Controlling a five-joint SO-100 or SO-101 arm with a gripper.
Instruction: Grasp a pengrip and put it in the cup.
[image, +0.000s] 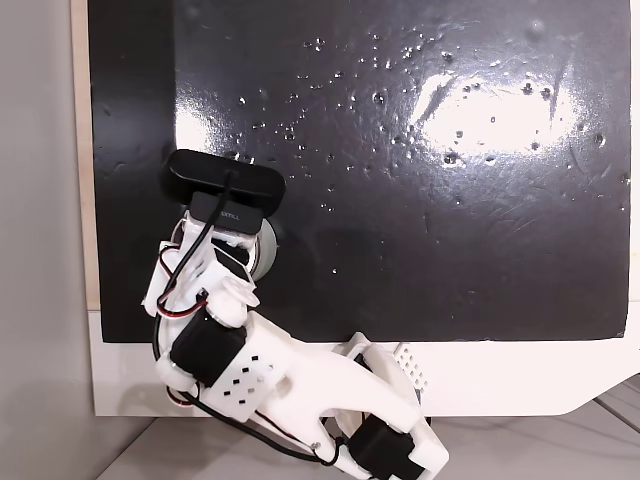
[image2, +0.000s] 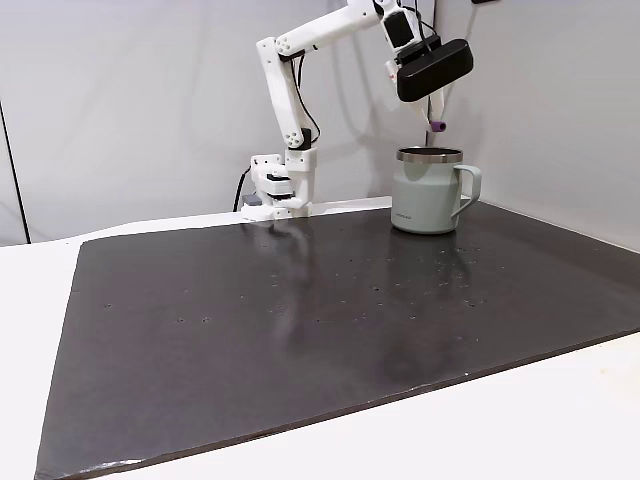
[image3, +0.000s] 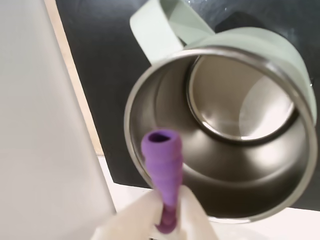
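From the wrist view I see my gripper (image3: 167, 220) pinching the pengrip (image3: 163, 165) at its lower end, the open tip hanging over the near rim of the cup (image3: 220, 130) (steel inside bare). To the right in a fixed view, the pengrip (image2: 437, 125) hangs just above the cup (image2: 428, 192). Grasp done, I judge; release remains.

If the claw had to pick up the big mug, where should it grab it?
Probably the rim: the cup stands upright with its mouth open and empty, so the claw, now pinching the pengrip, could come down from above, one finger inside. The loop handle sticking sideways is another option.
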